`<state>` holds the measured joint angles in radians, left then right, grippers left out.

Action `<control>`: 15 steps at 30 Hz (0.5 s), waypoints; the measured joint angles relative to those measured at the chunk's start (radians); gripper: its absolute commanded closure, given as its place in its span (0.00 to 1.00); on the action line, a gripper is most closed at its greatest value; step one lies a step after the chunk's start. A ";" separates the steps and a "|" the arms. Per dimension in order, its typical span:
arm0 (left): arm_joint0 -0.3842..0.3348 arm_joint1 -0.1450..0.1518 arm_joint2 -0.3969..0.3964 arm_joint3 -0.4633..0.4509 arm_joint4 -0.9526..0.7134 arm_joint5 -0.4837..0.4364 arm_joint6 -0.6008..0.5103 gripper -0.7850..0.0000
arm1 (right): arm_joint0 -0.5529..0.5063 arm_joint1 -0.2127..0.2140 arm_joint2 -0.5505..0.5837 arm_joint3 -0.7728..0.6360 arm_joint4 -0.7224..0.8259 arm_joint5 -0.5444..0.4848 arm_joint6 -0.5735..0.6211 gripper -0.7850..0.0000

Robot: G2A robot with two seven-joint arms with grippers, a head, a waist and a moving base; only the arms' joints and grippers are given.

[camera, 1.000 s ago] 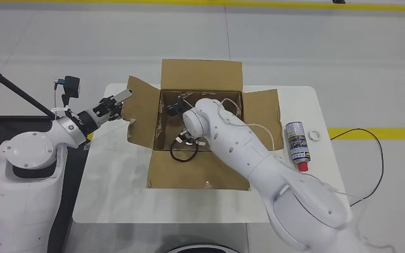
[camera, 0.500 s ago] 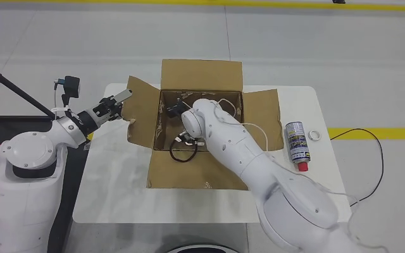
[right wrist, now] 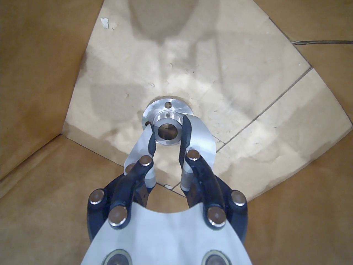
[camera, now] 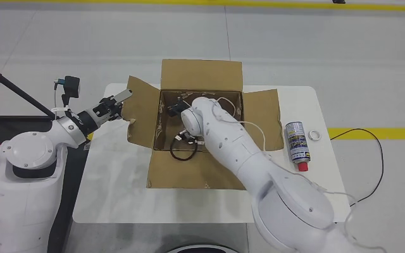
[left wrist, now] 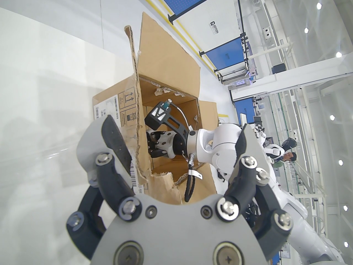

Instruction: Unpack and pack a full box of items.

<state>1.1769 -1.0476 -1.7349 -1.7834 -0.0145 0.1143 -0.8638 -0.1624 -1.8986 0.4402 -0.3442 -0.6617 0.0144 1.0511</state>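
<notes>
on the white table (camera: 114, 190) stands a brown cardboard box (camera: 202, 74), upright, with all four flaps folded outward. the right arm goes down into the box from above. deep inside, a silver metal flanged hub (right wrist: 168, 117) sits on the box floor with its round flange flat on the cardboard and its short collar pointing up. the right gripper (right wrist: 168, 128) has one dark pad on each side of that collar, and the pads look pressed against it, so the claw is clamped on the hub.

the left gripper (left wrist: 178, 129) is outside the box, beside the flap on the robot's left. its two fingers are spread wide apart and hold nothing. the torn edge of that flap runs between them, closer to one finger; whether it touches that finger cannot be told.

a grey spray can with a red cap (camera: 296, 145) lies on its side on the table on the other side of the box, just past the right flap. a small white ring (camera: 314, 135) lies flat just beside the can.
</notes>
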 measured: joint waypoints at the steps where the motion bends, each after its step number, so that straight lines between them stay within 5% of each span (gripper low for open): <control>1: 0.000 0.000 0.000 0.000 0.000 0.000 0.000 0.00 | 0.006 -0.001 0.003 0.007 -0.002 -0.001 0.000 1.00; 15: 0.000 0.000 0.000 0.000 0.000 0.000 0.000 0.00 | 0.070 0.024 0.055 0.131 0.009 -0.057 0.053 1.00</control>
<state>1.1769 -1.0476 -1.7349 -1.7834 -0.0145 0.1143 -0.8638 -0.0924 -1.8742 0.4949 -0.2132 -0.6524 -0.0422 1.1042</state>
